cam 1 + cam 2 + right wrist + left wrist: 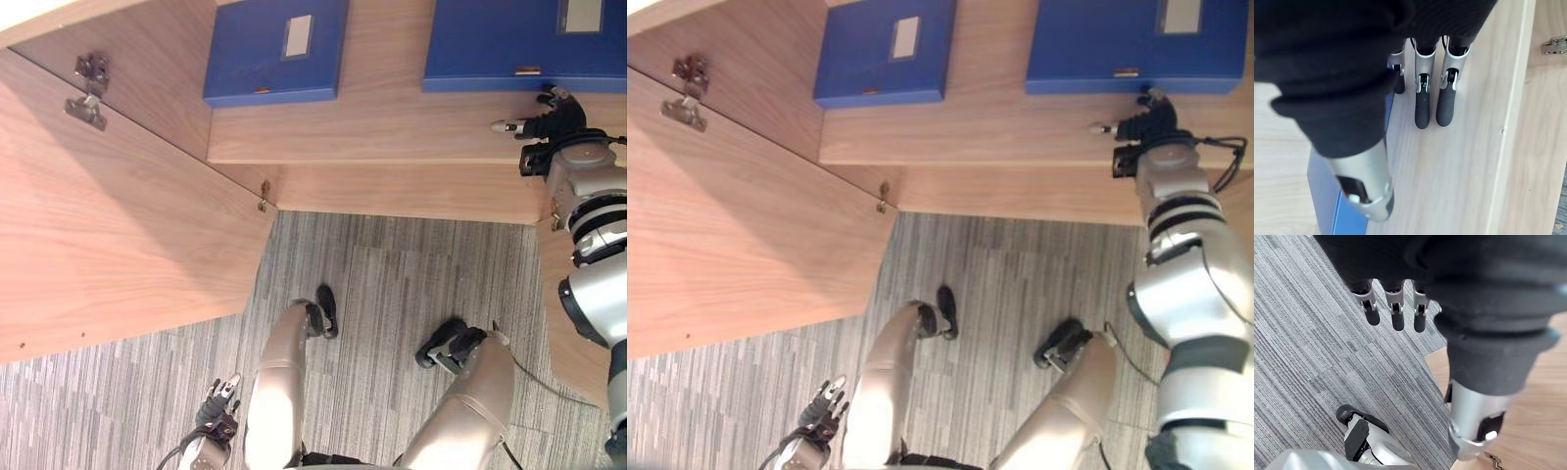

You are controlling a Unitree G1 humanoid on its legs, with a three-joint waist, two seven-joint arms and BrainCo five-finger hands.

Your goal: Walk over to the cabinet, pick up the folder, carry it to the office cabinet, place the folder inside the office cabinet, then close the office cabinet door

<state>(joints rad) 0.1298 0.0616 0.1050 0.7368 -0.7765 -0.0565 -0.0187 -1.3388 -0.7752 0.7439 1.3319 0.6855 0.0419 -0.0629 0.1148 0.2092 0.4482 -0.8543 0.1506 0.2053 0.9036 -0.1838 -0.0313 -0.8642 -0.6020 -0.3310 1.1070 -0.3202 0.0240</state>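
Observation:
Two blue folders lie flat on the wooden shelf (372,127) of the open cabinet: one on the left (276,49), one on the right (524,44). My right hand (551,122) is over the shelf just in front of the right folder's near edge, open and holding nothing. In the right wrist view its straight fingers (1422,107) hover over bare wood, with the blue folder (1327,196) beside them. My left hand (220,401) hangs low by my side over the carpet, its fingers (1396,316) straight and empty.
The cabinet door (108,225) stands swung open on the left, its metal hinges (88,88) showing. A wooden side panel (563,333) runs down on the right. Grey striped carpet (392,284) lies below the shelf's front edge.

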